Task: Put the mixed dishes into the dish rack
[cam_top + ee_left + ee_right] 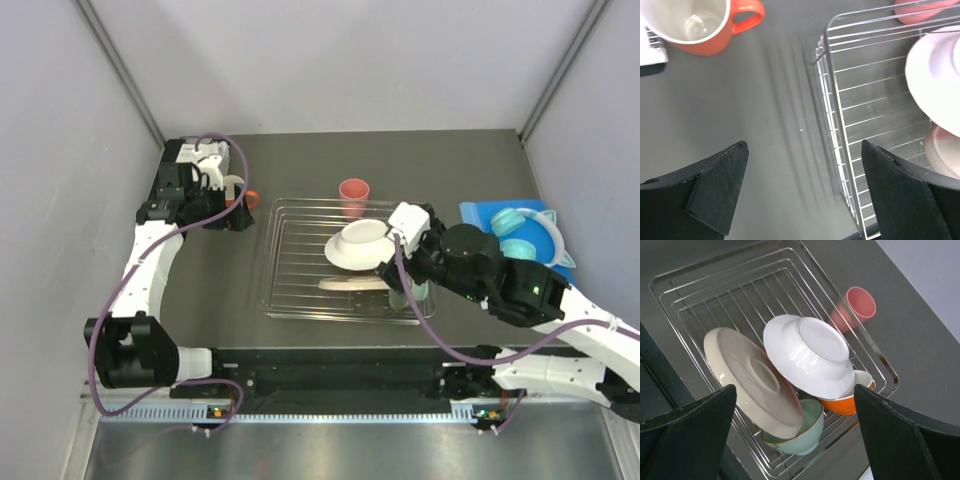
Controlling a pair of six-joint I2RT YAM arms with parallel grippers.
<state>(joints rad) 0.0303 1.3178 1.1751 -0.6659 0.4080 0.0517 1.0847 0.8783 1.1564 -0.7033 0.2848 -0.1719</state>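
**Left wrist:** left gripper (pixel 804 145) is hanging with fingers spread wide and nothing between them, over bare table (pixel 760 100) just beside the dish rack (pixel 840 115). The cream-and-orange mug (pixel 695 25) is sitting upright on the table outside the rack, handle pointing toward it. I'm judging it as glazed ceramic: stiff, fairly heavy, slick, chippable. Best hold is probably the wall at the rim, one finger inside and one outside, opposite the handle. Gripped by the handle loop, it would likely be swinging.

**Right wrist:** right gripper (pixel 795 390) is also gaping wide and carrying nothing, hovering over the loaded end of the rack. The white bowl (pixel 810 355) is lying inverted and leaning on the beige plate (pixel 750 375). That plate is tilting bottom-up over the mint-green bowl (pixel 802 435). An orange vessel (pixel 845 402) with a white rim is peeking out under the white bowl. The pile is looking loose: glaze on glaze, likely sliding if nudged. The pink cup (pixel 857 305) is standing upright at the far rim, seemingly outside it. It is looking light and tippy, so I'd be pinching its wall at the rim.

**Top:** mug and pink cup are both showing outside the rack, mug off the left side, cup just beyond the far edge. The turquoise headphones (pixel 525 235) are lying well off to the right, not part of the load.
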